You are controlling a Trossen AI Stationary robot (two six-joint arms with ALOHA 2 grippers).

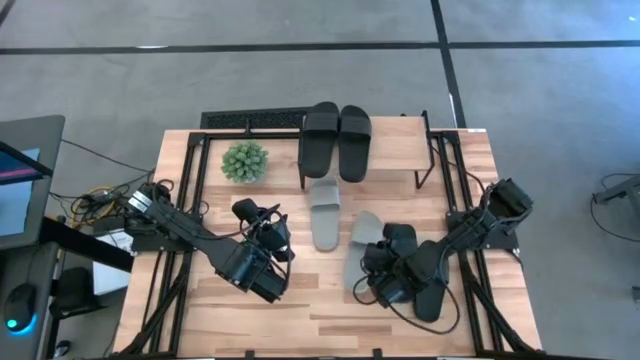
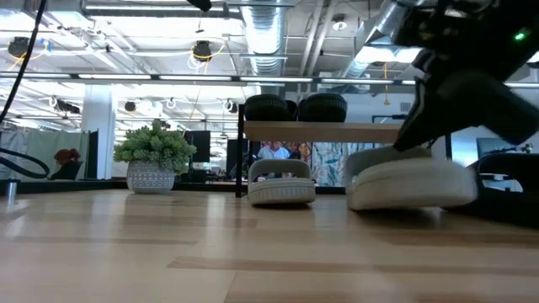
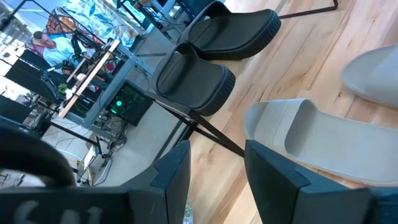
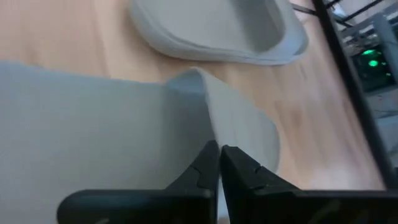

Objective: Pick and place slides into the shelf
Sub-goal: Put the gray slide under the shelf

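Observation:
Two black slides (image 1: 336, 140) rest sole-down, side by side, on the shelf's top board (image 1: 400, 150) at the table's far side. One grey slide (image 1: 325, 212) lies flat on the table just in front of the shelf. The other grey slide (image 1: 360, 242) is nearer, to its right, with my right gripper (image 4: 219, 163) shut at its strap. A black slide (image 1: 432, 297) lies under the right arm. My left gripper (image 3: 217, 180) hangs open and holds nothing, left of the first grey slide (image 3: 311, 134), pointing toward the shelf. My right gripper comes slanting down from the table's right side, with its shut fingertips at the heel-side edge of the grey slide's strap (image 4: 208, 106). The strap's edge runs in between the fingers, and they grip it. The slide (image 2: 413, 183) hangs just off the table.
A small potted plant (image 1: 245, 161) stands left of the shelf. The shelf's thin black legs (image 3: 211, 134) stand close ahead of my left gripper. A black frame (image 1: 250, 120) lies along the far edge. Bare tabletop (image 1: 320, 310) shows along the near edge.

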